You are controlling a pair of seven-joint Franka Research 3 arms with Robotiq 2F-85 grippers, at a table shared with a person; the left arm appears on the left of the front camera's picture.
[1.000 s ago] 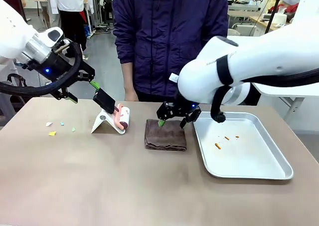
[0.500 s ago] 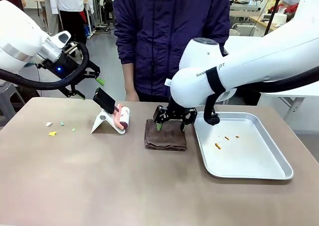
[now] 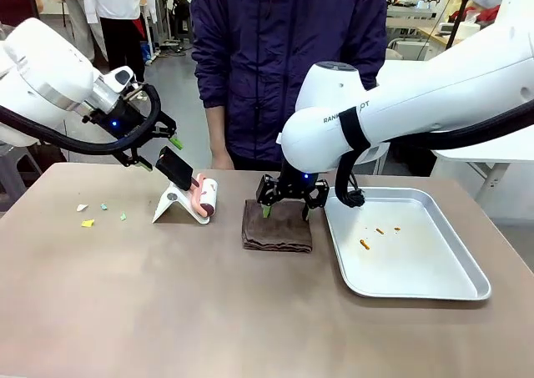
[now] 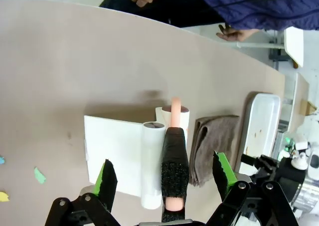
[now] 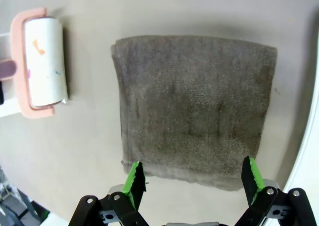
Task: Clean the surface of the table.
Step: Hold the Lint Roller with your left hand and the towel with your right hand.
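Our left gripper [image 3: 163, 154] hangs by the roller [image 3: 206, 197] handle and our right gripper [image 3: 286, 210] just over the cloth [image 3: 277, 228], both with fingers spread and empty. Paper scraps [image 3: 88, 223] lie unswept at the far left of the table [image 3: 167, 294], so we judge the cleaning barely begun.

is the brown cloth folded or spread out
Folded: the cloth lies as a thick neat rectangle, with stacked layers showing along its near edge.
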